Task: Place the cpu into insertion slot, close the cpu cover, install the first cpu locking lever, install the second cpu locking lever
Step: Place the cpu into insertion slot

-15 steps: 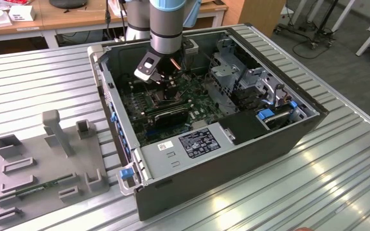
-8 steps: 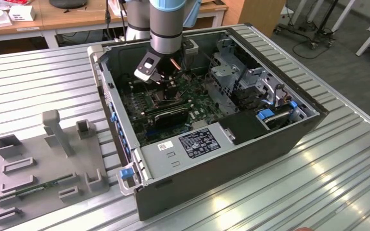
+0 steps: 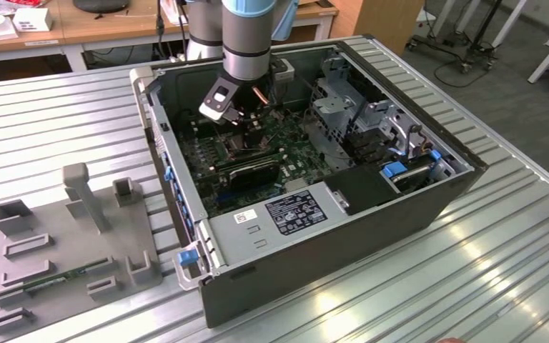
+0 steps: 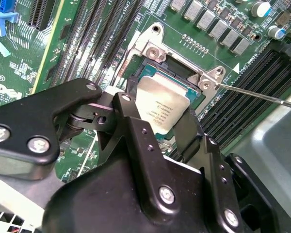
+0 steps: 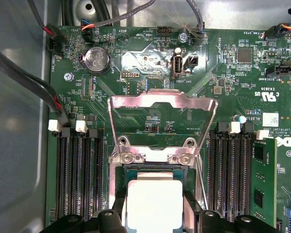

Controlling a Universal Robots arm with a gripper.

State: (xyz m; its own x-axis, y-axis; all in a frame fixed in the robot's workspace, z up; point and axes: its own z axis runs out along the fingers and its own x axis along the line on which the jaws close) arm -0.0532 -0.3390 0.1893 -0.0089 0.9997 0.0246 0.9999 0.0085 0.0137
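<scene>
The cpu (image 4: pixel 161 103), a flat square chip with a silvery top, sits between my gripper's black fingers (image 4: pixel 132 97) right at the insertion slot (image 4: pixel 183 69). My gripper (image 4: pixel 160 110) is shut on it. In the first wrist view the cpu (image 5: pixel 153 204) lies low in the slot (image 5: pixel 157 173), with my gripper (image 5: pixel 154 217) around it. The cpu cover (image 5: pixel 162 101), a silver windowed frame, stands swung open beyond the slot. A thin metal locking lever (image 4: pixel 262 94) sticks out beside the socket. In the exterior view my gripper (image 3: pixel 241 123) reaches down into the open computer case.
Long black memory slots (image 5: pixel 80 174) flank the socket on both sides, one holding a green module (image 5: pixel 263 179). Cables (image 5: pixel 43 92) run along the case wall. The case (image 3: pixel 351 214) lies on a slatted metal table, with a grey fixture tray (image 3: pixel 65 250) at the exterior view's left.
</scene>
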